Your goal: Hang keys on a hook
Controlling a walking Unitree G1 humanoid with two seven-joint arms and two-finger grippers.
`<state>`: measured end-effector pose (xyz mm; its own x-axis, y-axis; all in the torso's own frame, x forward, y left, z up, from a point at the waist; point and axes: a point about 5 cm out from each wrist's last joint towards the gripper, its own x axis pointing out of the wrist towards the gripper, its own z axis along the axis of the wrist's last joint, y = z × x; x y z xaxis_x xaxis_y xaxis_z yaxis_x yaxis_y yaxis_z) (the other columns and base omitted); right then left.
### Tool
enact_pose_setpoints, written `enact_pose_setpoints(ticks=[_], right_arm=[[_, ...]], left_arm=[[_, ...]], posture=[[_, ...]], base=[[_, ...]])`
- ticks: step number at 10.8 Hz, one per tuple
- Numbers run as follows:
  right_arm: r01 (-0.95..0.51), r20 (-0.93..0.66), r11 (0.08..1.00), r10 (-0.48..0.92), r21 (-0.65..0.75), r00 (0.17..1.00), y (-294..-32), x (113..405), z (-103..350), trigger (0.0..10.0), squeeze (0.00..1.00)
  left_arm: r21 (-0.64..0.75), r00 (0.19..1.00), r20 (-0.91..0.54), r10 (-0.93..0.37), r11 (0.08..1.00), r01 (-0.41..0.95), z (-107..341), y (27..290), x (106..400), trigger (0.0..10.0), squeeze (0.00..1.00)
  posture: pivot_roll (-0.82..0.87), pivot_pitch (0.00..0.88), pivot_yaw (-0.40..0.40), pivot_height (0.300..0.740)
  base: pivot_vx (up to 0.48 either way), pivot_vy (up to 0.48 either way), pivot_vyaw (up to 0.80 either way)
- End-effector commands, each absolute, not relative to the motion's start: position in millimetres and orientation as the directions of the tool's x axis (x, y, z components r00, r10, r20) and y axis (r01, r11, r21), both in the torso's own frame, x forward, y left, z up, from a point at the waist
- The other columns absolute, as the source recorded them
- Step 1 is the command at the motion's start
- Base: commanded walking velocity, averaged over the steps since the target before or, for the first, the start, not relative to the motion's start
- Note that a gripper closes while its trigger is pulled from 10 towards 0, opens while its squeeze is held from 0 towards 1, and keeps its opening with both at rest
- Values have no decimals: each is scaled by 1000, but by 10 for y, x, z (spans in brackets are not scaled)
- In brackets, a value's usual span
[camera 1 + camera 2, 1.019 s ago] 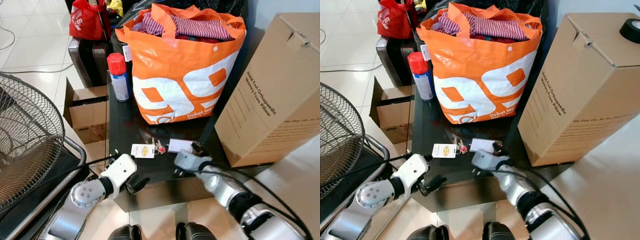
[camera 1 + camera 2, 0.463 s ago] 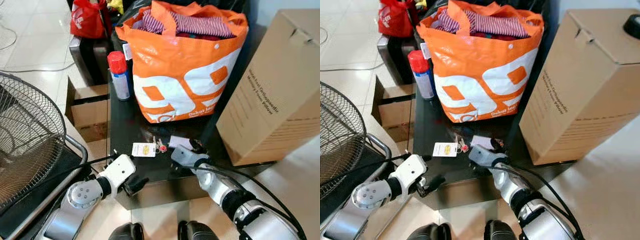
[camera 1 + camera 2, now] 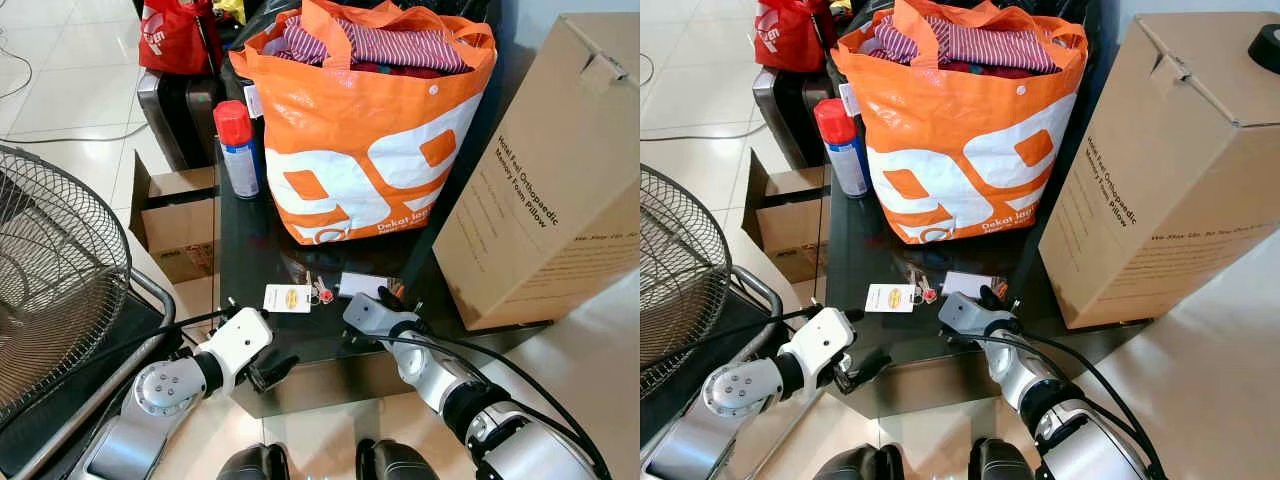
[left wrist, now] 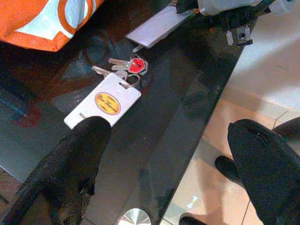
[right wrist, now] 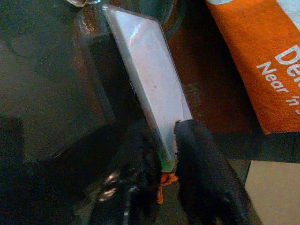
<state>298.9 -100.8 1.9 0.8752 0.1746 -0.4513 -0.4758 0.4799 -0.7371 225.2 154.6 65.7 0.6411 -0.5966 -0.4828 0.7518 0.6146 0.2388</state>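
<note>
Keys [image 4: 127,66] lay untouched on the worktop [image 3: 250,260] — the right end effector [image 5: 164,154] pinched a white card [image 5: 147,89] instead, holding the item with the orange hooks; the left end effector [image 4: 164,159] gaped wide.

Orange shopping bag [image 3: 365,140] w/ white block lettering, stuffed w/ red-and-white striped cloth [image 3: 385,45], on a glossy black table [image 3: 250,250]. Beside it, spray can [image 3: 238,150]: red cap, blue-and-white body. Keys [image 4: 125,68] silver, one w/ red head, on a white tag [image 4: 103,101] bearing a yellow oval w/ dark script; pale grey-white card [image 5: 150,93] nearby. Brown cardboard box [image 3: 550,180] w/ black print at right; smaller brown carton [image 3: 175,225] at left. Red bag [image 3: 175,35] w/ white marks at rear. Fan grille [image 3: 50,270] dark wire. Floor tiles [image 3: 60,70] off-white. Arms silver, fingers [image 4: 258,159] black.
</note>
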Motion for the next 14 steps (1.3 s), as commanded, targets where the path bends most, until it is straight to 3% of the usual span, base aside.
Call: enact_pose_setpoints(ticks=[1,5,6,7,8,10,12,14], right_arm=[[-473,-453,491,168,-732,876,-1020,2994,17,0,0],[-457,-429,505,178,-733,885,-1025,3032,62,0,0],[-433,-395,521,189,-736,899,-1037,3083,130,0,0],[-408,-348,543,215,-734,913,-1055,3148,231,0,0],[-410,-309,552,270,-726,912,-1055,3190,329,0,0],[-487,-236,544,467,-683,852,-1069,3215,604,0,0],[-581,-192,482,638,-656,746,-1087,3127,881,0,0],[-630,-219,379,714,-678,665,-1128,3023,1016,0,0]], left_arm=[[231,634,-491,-598,612,756,654,1552,2225,10000,0],[238,655,-469,-592,630,740,682,1552,2267,10000,0],[295,689,-429,-585,630,718,741,1570,2335,10000,0],[364,735,-377,-564,639,677,829,1619,2442,10000,145],[406,730,-356,-583,608,683,903,1649,2501,10000,1000],[470,716,-276,-642,559,683,1177,1728,2662,10000,1000],[521,689,-226,-689,512,683,1460,1780,2864,10000,1000],[529,582,-239,-777,399,749,1676,1704,2976,10000,1000]], posture=[[-63,180,10,740],[-62,163,10,740],[-60,140,7,740],[-59,109,4,740],[-61,81,2,740],[-77,14,13,740],[-85,0,24,740],[-95,0,40,740]], base=[[0,0,0],[0,0,0],[0,0,0],[0,0,0],[0,0,0],[0,0,0],[0,0,0],[0,0,0]])
